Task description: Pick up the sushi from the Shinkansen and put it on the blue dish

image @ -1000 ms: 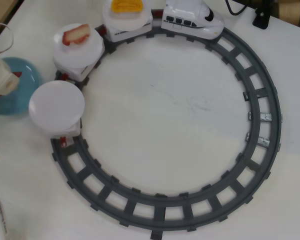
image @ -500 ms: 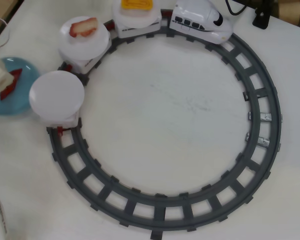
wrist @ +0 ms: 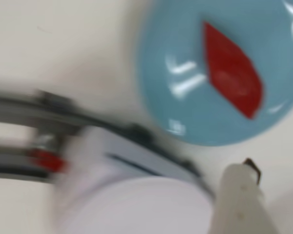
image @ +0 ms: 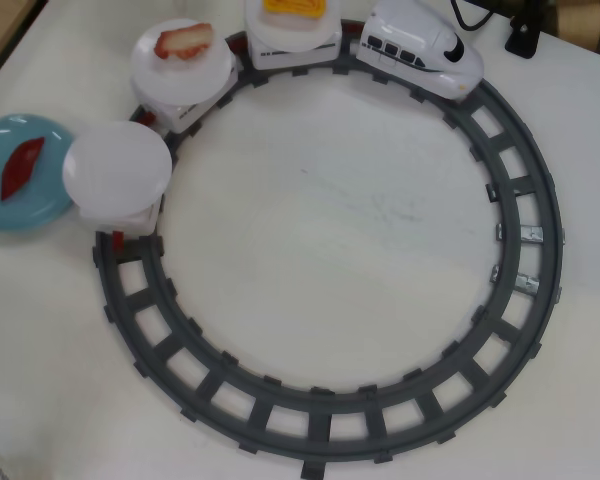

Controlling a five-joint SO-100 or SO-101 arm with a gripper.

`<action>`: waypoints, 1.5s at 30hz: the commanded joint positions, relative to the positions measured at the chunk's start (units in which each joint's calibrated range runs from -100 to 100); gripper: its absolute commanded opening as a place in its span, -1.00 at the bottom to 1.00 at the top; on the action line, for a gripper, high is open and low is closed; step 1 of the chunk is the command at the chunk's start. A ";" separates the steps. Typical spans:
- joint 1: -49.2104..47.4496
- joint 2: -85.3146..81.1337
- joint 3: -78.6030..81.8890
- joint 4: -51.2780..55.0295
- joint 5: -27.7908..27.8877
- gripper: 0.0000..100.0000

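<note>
Surface (image: 310, 210): white, carrying grey track (image: 540, 250).
Sushi (image: 22, 166): we see it lying on the blue dish (image: 10, 215).
Shinkansen (image: 425, 47): rearmost plate (image: 117, 166) empty.
Hand (wrist: 241, 195): one finger visible; opening undeterminable.
Progress: we judge placement done.

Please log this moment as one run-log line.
sushi: lying on blue dish | rear white plate: bare | end effector: one finger visible in wrist view, state unclear | train: on track

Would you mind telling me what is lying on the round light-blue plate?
A flat glossy red diamond-shaped sushi piece lies alone on the round light-blue plate. The neighbouring round white plate overlaps its right edge in the overhead view, hiding that bit.
</note>
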 commanded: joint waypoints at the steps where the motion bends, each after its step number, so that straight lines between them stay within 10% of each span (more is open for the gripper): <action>1: 0.42 -14.68 14.77 1.09 -2.36 -0.44; 10: 0.42 -39.82 49.48 -2.23 -3.46 -0.45; 22: 2.18 -73.25 91.68 -18.87 -5.29 -0.94; 45: 3.41 -80.63 116.21 -34.50 -9.89 -0.94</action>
